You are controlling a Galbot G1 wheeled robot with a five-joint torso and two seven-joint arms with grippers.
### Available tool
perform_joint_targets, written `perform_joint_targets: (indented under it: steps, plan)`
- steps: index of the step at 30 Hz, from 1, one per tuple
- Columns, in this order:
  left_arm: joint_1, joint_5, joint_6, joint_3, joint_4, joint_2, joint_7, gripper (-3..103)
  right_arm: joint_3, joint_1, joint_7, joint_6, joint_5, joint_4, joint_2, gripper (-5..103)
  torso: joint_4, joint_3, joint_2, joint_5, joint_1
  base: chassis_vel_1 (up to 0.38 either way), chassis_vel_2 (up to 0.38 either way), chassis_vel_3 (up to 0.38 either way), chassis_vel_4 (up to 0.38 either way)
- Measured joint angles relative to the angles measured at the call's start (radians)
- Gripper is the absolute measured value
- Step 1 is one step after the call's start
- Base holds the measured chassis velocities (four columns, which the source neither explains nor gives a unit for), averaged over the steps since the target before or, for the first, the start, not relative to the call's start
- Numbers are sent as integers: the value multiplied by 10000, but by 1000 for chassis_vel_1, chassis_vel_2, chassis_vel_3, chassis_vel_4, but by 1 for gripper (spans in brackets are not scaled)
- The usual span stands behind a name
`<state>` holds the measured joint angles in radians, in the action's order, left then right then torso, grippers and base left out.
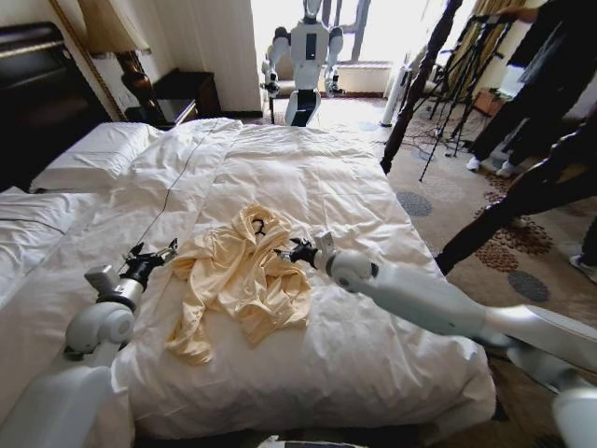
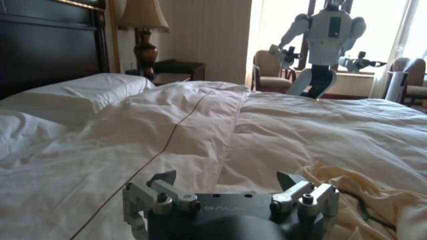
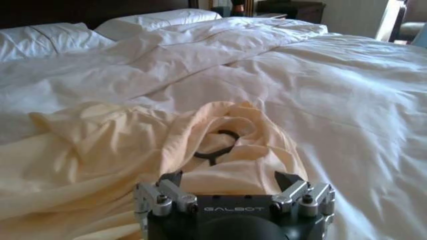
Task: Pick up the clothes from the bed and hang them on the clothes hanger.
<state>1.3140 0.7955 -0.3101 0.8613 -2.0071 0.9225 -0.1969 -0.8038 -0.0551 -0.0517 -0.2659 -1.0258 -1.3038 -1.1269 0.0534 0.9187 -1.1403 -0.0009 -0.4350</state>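
Note:
The clothes, a pale yellow shirt, lie crumpled in the middle of the bed on its white duvet. The dark hook of the clothes hanger pokes out of the shirt's collar folds at the far end. My left gripper hovers open just left of the shirt, holding nothing. My right gripper is open at the shirt's right edge, close to the collar. In the right wrist view the open gripper sits just short of the shirt and the hanger. The left wrist view has the open gripper with the shirt beside it.
White pillows lie by the dark headboard, with a lamp and nightstand behind. A thin cable runs across the duvet. Another robot stands beyond the bed. A bedpost, tripods and a person's legs are on the right.

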Motion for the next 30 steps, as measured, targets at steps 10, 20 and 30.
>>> perform_joint_targets:
  steps: [10, 20, 30]
  plan:
    - [-255, 40, 189, 28, 469, -160, 236, 100, -257, 44, -685, -628, -701, 122, 15, 86, 12, -1, -1, 6, 3, 0, 0, 0, 0]
    - [-317, 31, 342, -51, 646, -145, 441, 100, -496, 430, -448, -300, -529, 616, -290, 83, 10, -2, -1, 4, 3, 0, 0, 0, 0]
    - [-348, 17, 388, -53, 808, -254, 500, 100, -333, 563, 123, -44, -184, 2298, -1922, 72, 9, -2, -2, 2, 3, 0, 0, 0, 0]
